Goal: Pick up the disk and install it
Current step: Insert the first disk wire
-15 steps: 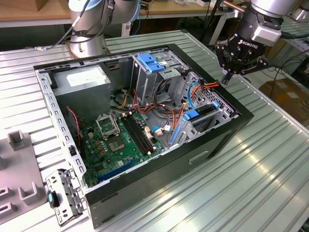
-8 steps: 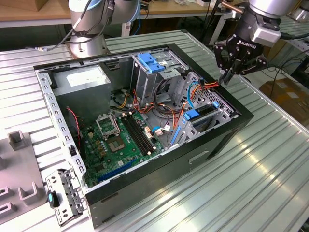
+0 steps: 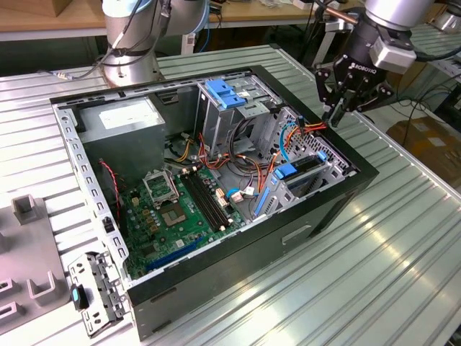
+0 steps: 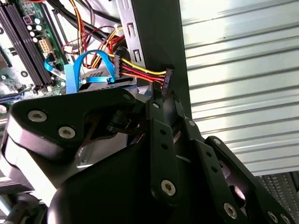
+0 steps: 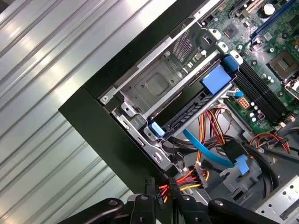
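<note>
Disk (image 5: 187, 115) seated in drive cage (image 5: 156, 86) in corner of computer case (image 3: 216, 288), blue frame at its edges. Flat blue cable (image 5: 205, 151) loops inside case just beside cage. My gripper (image 4: 166, 97) hangs over case rim near that corner, fingers part open at black plug (image 4: 168, 75) of red-yellow-black wire bundle (image 4: 140, 70). Wires run from plug down into case. Motherboard (image 3: 180, 209) covers case floor.

Robotics laboratory workbench. Evidence: ribbed aluminium-profile table (image 3: 403, 238); robot arm base (image 3: 130, 61) bolted at its far edge; opened desktop computer case (image 3: 216, 267) on top; wooden benches (image 3: 43, 18) beyond; cardboard box (image 3: 425, 140) at the exterior view's right.
</note>
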Robot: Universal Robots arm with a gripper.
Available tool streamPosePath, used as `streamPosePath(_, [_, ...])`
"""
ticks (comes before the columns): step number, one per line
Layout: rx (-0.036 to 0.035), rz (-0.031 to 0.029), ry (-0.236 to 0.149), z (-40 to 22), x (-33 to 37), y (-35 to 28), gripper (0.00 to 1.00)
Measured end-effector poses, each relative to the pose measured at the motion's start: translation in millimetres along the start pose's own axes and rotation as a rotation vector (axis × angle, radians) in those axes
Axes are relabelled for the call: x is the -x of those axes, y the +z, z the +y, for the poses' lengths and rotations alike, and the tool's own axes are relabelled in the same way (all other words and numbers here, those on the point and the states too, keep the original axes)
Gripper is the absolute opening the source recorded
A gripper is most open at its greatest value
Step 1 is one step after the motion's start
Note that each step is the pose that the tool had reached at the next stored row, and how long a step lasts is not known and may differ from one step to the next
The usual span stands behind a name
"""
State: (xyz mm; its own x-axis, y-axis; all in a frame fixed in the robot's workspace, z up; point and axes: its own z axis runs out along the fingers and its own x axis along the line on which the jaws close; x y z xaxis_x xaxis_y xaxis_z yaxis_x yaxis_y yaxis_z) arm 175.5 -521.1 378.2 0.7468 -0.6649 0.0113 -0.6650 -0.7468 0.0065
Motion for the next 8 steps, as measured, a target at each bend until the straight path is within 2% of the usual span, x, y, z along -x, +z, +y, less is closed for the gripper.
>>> streamPosePath(1, [-0.0001, 0.0000, -0.004, -1.0, -0.5, 0.3, 0.26])
streamPosePath(2, [-0.0003, -0.0001, -0.010, -2.2, -0.9, 0.5, 0.33])
streamPosePath(8, [-0.0003, 0.0001, -0.020, -3.0, -1.4, 0.5, 0.33])
